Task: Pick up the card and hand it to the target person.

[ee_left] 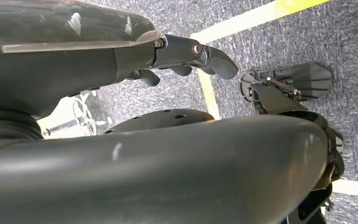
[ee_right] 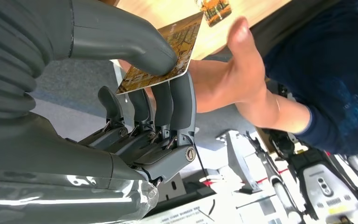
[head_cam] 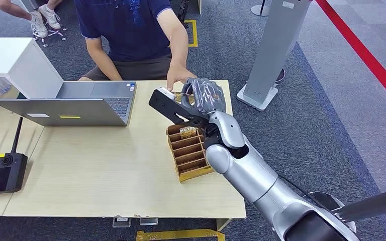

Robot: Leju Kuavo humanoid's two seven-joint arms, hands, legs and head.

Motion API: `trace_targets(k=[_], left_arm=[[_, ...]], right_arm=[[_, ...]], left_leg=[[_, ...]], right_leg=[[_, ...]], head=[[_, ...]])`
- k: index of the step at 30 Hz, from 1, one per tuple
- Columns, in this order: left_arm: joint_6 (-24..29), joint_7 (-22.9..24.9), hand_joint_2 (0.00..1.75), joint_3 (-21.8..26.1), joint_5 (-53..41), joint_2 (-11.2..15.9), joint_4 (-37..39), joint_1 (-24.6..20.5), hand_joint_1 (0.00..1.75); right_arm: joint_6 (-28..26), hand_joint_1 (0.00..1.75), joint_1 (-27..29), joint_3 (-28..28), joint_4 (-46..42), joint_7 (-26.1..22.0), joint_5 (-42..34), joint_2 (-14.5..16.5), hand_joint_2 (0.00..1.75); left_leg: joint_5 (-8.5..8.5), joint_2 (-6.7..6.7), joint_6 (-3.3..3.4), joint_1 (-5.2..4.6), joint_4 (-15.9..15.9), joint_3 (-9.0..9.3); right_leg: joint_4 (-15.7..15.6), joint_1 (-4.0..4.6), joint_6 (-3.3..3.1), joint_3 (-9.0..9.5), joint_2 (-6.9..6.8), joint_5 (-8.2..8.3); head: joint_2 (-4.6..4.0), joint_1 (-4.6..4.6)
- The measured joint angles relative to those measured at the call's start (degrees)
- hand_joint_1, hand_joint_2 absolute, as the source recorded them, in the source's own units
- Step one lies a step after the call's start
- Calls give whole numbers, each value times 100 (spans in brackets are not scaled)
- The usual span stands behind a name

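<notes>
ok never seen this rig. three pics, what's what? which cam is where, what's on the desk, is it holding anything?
It is a humanoid robot with two silver arms, each ending in a many-fingered hand. The head view looks down from high on its body. The other two come from cameras at its wrists, so they look turned.

On the wooden table there is an open laptop, a black device with two antennas and a wooden slotted card holder.

The right hand pinches a card between thumb and fingers, held out to the seated person's hand, which is right at the card.

The left hand hangs over the carpet and holds nothing; its fingers look extended, only slightly bent.
</notes>
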Motion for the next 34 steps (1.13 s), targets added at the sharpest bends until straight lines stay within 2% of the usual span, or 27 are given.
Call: trace_targets(k=[7, 12, 16, 27, 34], left_arm=[[-7, 19, 0, -27, 0, -1, 0, -5, 0], [-6, 44, 0, -31, 0, -1, 0, -4, 0], [-20, 47, 0, -33, -2, 1, 0, -1, 0], [-4, -26, 0, -60, 34, 1, 0, -1, 0], [45, -39, 0, -60, 127, 0, 0, 8, 0]], right_arm=[[-223, 133, -347, 52, 1363, -178, -49, 439, 175], [-309, 133, -447, 56, 1871, -151, -7, 572, 175], [-301, 0, -470, 56, 2086, -120, 21, 616, 175], [-387, 0, -523, 55, 2363, -264, 1, 710, 175], [-458, 0, -558, 21, 2225, -253, -158, 651, 175]], left_leg=[[0, 0, 0, 0, 0, -2], [0, 1, 0, -1, 0, 0], [0, 1, 0, -1, 0, 1], [0, 1, 0, 0, 0, 2], [0, 3, 0, -1, 1, 6]], right_leg=[[0, 0, 0, -2, 0, 0], [-1, 0, 0, -2, 1, 0], [-1, 0, 0, -2, 1, 0], [-1, 0, 0, -2, 1, 0], [-2, 0, 0, -3, 3, 0]], head=[[0, 0], [0, 0], [0, 0], [0, 0], [0, 0]])
